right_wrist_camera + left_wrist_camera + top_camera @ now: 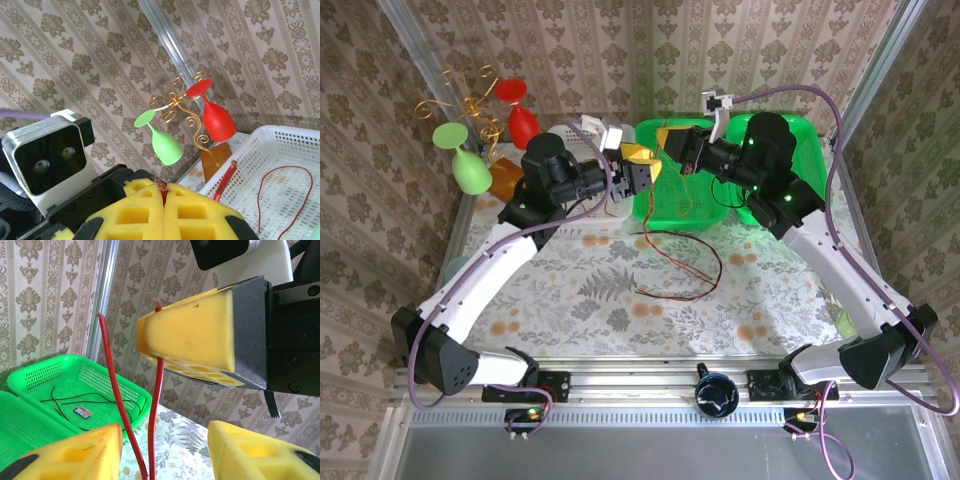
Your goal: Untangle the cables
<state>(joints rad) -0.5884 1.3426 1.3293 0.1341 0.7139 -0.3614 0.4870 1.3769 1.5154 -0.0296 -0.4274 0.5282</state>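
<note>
Our right gripper [164, 200] squeezes tight on the tip of a red cable [161, 186]. Our left gripper [165, 452] is open, its fingers on both sides of that cable. The cable curls down onto the table [570, 290] near the green basket [665, 210].

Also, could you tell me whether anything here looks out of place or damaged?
Nothing looks spilled or broken. The one oddity is the thin red cable: its bare tip is pinched in the shut right tool, while the rest trails in a loose loop on the floral tablecloth.
</note>
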